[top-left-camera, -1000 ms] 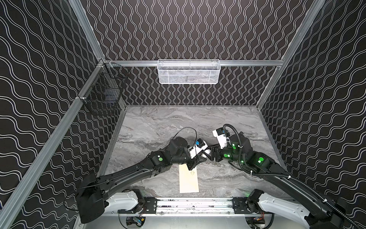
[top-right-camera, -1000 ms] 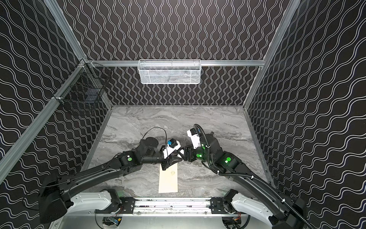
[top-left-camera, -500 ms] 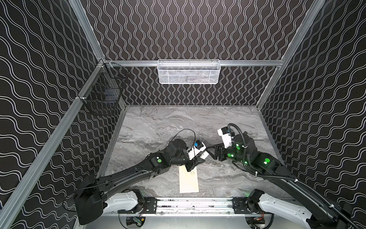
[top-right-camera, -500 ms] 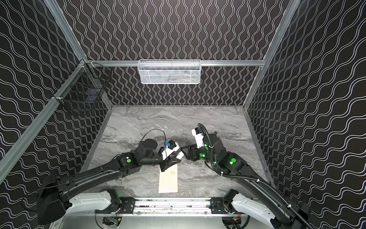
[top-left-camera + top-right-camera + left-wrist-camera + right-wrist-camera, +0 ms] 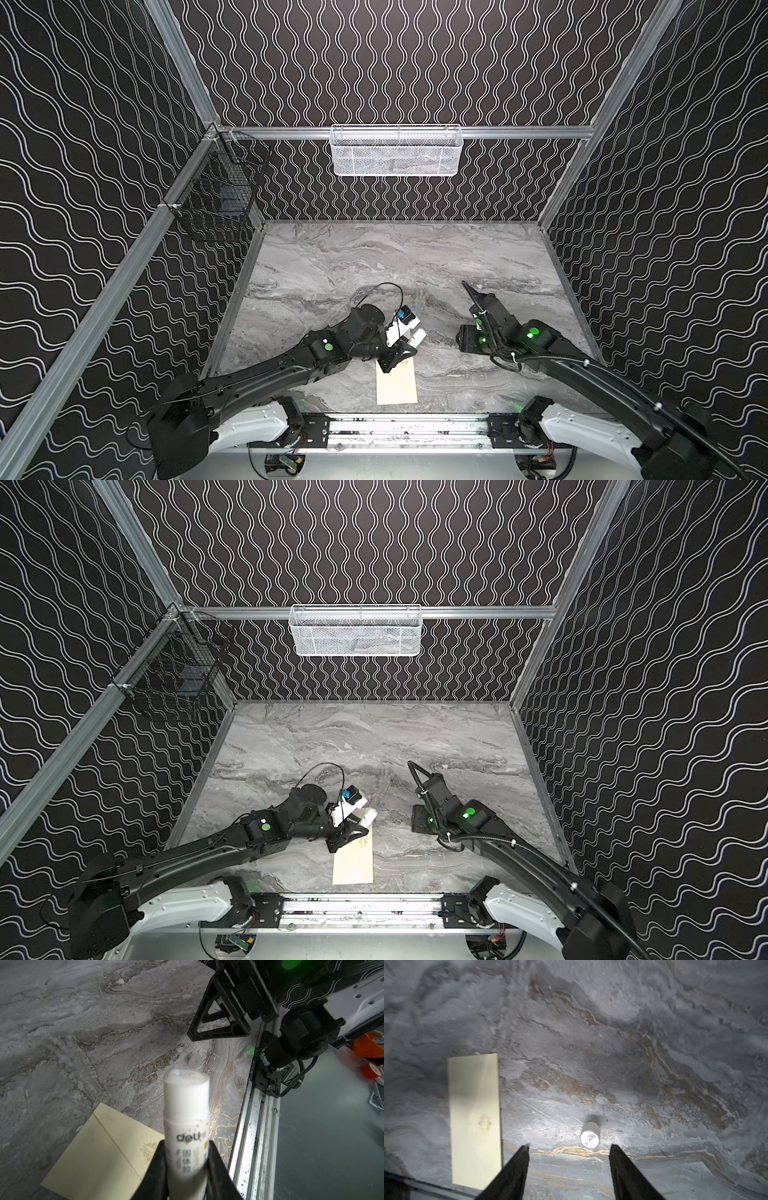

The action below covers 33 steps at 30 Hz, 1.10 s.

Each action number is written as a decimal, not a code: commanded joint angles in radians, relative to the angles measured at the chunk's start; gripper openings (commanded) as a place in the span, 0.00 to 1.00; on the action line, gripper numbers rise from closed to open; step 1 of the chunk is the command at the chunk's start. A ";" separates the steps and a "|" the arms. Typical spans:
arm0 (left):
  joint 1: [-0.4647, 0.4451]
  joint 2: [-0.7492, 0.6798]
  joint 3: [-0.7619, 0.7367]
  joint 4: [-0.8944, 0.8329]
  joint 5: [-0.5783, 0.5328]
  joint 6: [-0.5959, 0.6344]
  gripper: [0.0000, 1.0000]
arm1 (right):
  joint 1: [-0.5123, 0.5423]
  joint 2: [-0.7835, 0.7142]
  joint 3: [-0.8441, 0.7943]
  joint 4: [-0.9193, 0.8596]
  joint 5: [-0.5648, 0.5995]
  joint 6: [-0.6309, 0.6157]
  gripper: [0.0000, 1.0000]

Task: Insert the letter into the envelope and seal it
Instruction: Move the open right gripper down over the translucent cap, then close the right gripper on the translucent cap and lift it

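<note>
Left wall: black wire basket [image 5: 216,199] hangs on the rail.
Left gripper [image 5: 186,1147]: clenched on a white glue stick [image 5: 186,1109], held by its lower body, low over the far end of the envelope.
Glue stick: tilted, free end pointing away from the envelope. Can't tell whether it touches anything.
Envelope [image 5: 397,384]: flat on the table [image 5: 374,257] near the front rail, long side running front to back, emblem and a diagonal fold line facing up. Far end sits under the left gripper.
Back wall: white mesh basket [image 5: 397,149], centred.
Small white cylinder [image 5: 589,1135]: lying on the table right of the envelope, clear of it.
Right gripper [image 5: 569,1147]: jaws spread, nothing between them, tips near the cylinder but not touching.
</note>
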 commanded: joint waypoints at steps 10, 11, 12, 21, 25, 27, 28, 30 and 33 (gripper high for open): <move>0.002 0.001 -0.019 0.052 -0.011 -0.047 0.00 | -0.014 0.190 -0.035 0.017 -0.061 -0.014 0.58; 0.002 -0.001 -0.020 0.054 -0.012 -0.048 0.00 | -0.013 0.204 -0.036 0.019 -0.056 -0.012 0.58; 0.002 -0.001 -0.021 0.056 -0.010 -0.048 0.00 | -0.013 0.216 -0.038 0.022 -0.047 -0.012 0.57; 0.002 -0.007 -0.026 0.058 -0.014 -0.047 0.00 | -0.013 0.300 -0.039 0.070 -0.032 -0.029 0.47; 0.002 -0.009 -0.029 0.064 -0.009 -0.051 0.00 | -0.014 0.310 -0.043 0.077 -0.030 -0.033 0.41; 0.002 -0.011 -0.030 0.063 -0.011 -0.050 0.00 | -0.013 0.308 -0.045 0.079 -0.028 -0.034 0.37; 0.002 -0.012 -0.029 0.062 -0.013 -0.049 0.00 | -0.013 0.307 -0.047 0.079 -0.028 -0.036 0.36; 0.002 -0.013 -0.029 0.067 -0.011 -0.048 0.00 | -0.013 0.305 -0.046 0.077 -0.026 -0.035 0.34; 0.002 -0.009 -0.026 0.072 -0.005 -0.050 0.00 | -0.013 0.297 -0.047 0.074 -0.028 -0.035 0.32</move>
